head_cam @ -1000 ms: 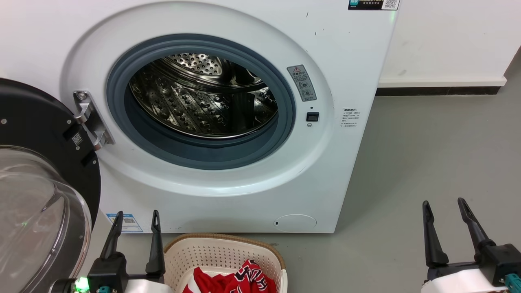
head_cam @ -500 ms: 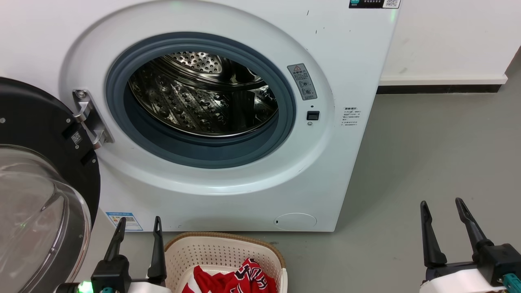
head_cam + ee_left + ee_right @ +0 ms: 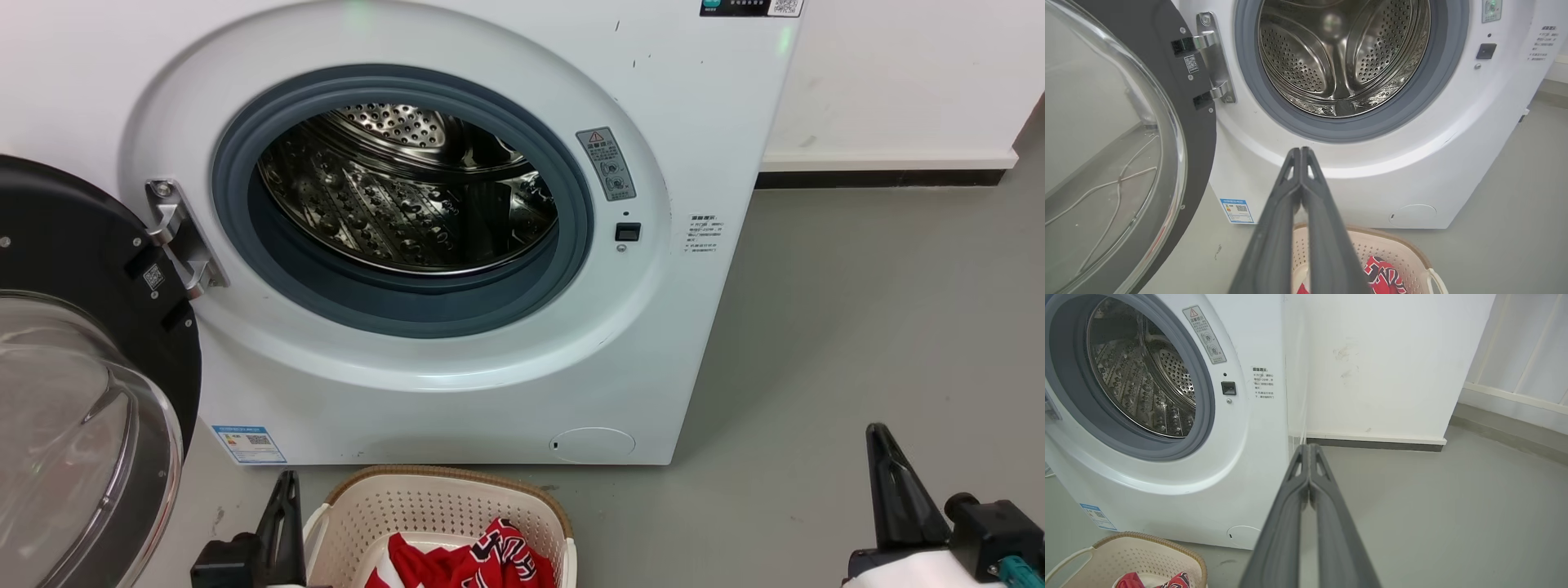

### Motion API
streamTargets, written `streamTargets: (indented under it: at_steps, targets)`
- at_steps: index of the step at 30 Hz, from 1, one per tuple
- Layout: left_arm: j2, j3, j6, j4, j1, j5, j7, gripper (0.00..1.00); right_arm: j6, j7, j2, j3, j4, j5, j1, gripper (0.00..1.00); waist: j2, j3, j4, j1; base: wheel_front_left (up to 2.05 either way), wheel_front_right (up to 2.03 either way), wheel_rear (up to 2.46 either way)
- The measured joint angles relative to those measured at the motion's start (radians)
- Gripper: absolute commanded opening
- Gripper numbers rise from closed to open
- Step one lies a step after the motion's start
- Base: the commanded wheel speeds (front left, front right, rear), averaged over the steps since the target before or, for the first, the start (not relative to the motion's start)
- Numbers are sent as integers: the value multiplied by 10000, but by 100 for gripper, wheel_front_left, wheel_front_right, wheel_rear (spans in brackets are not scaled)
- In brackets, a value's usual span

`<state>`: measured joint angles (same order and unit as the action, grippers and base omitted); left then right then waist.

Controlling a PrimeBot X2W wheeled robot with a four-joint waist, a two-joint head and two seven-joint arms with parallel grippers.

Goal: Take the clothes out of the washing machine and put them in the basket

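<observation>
Two grippers sit low at the near edge of our head view, each with its fingers pressed together tip to tip. Our left gripper [image 3: 1300, 152] is just left of the basket [image 3: 441, 475], its joined fingers pointing toward the washing machine [image 3: 490, 408]. Our right gripper [image 3: 1309, 448] is well to the right over the grey floor [image 3: 857, 327], apart from both machine and basket. The clothes [image 3: 469, 559] lie bunched in the basket, red fabric with dark-and-white lettering against the cream wall. The basket stands on the floor just on the near side of the machine's front, below the porthole. The black-framed glass door [image 3: 90, 392] is swung wide to the left, and the steel drum [image 3: 408, 196] shows through the grey-rimmed opening.
</observation>
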<state>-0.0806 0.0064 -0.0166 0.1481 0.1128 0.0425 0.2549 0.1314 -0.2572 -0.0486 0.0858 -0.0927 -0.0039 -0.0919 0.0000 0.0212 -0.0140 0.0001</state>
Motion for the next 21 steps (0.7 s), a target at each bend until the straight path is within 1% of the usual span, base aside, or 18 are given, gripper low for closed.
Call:
streamTargets:
  at_steps: [21]
  targets:
    - [86, 272, 353, 301, -409, 4067, -974, 0, -2, 961, 15, 56, -410, 4182, 330, 0, 0, -41, 23, 0, 0, 0, 0]
